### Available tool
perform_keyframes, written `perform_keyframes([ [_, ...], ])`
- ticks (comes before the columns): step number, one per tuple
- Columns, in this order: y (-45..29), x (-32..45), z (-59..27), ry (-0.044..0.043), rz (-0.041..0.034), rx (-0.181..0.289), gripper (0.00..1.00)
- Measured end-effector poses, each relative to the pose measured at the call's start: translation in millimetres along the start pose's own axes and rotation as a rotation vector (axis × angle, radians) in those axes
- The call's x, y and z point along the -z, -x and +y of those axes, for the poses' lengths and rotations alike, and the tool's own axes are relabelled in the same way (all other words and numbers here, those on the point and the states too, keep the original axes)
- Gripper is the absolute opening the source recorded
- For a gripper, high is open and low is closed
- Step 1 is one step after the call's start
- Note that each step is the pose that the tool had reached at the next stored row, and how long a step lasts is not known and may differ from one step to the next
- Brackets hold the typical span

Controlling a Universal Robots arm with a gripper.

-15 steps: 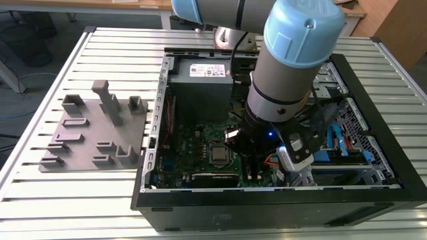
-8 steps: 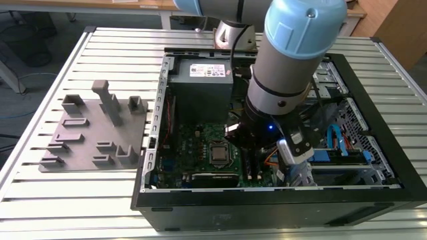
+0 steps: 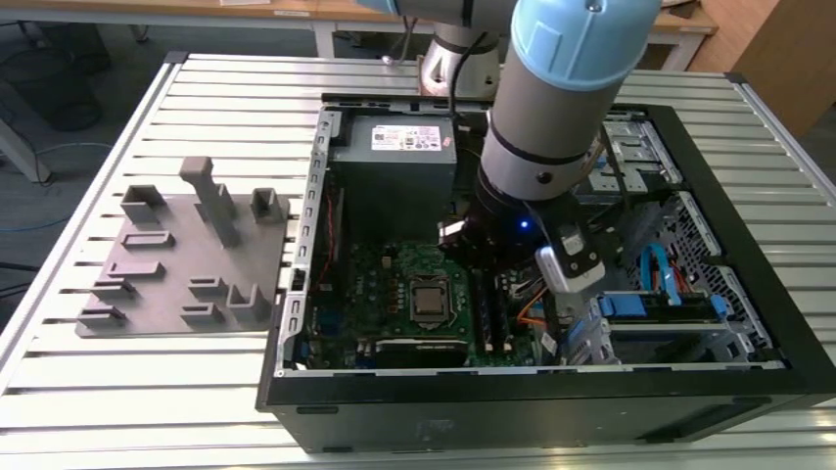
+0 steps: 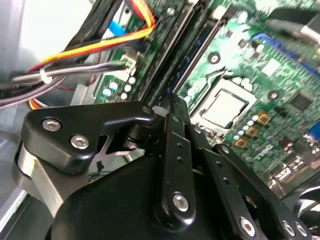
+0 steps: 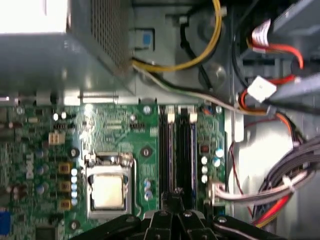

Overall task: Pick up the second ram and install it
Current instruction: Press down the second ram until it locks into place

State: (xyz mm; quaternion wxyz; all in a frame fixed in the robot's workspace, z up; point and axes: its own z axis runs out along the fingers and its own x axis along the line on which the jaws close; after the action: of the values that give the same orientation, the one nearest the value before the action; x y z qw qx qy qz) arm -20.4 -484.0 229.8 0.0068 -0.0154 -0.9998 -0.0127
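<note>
In the exterior view the arm is seen reaching down into the open computer case (image 3: 731, 392) on the tabletop (image 3: 78, 392), its gripper (image 3: 503, 250) low over the motherboard (image 3: 392, 294); the grey holder tray (image 3: 183, 264) is seen to the exterior view's left, with no stick seen on it.

In the second wrist view the gripper (image 4: 167, 107) is seen with jaws clenched together at the memory slots (image 4: 185, 55).

In the first wrist view the second ram (image 5: 192, 150) is judged seated in the slots beside the processor socket (image 5: 107, 190), so installation appears nearly complete.
</note>
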Motion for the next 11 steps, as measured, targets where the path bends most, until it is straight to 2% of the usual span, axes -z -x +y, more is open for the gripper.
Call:
perform_keyframes([
  [3,-0.1,4.7,1.5,-0.0001,-0.0012,0.000,0.11],
  [8,-0.4,19.5,1.9,0.0004,-0.0018,0.000,0.11],
  [11,-0.4,21.0,2.0,0.0006,-0.0019,0.000,0.11],
])
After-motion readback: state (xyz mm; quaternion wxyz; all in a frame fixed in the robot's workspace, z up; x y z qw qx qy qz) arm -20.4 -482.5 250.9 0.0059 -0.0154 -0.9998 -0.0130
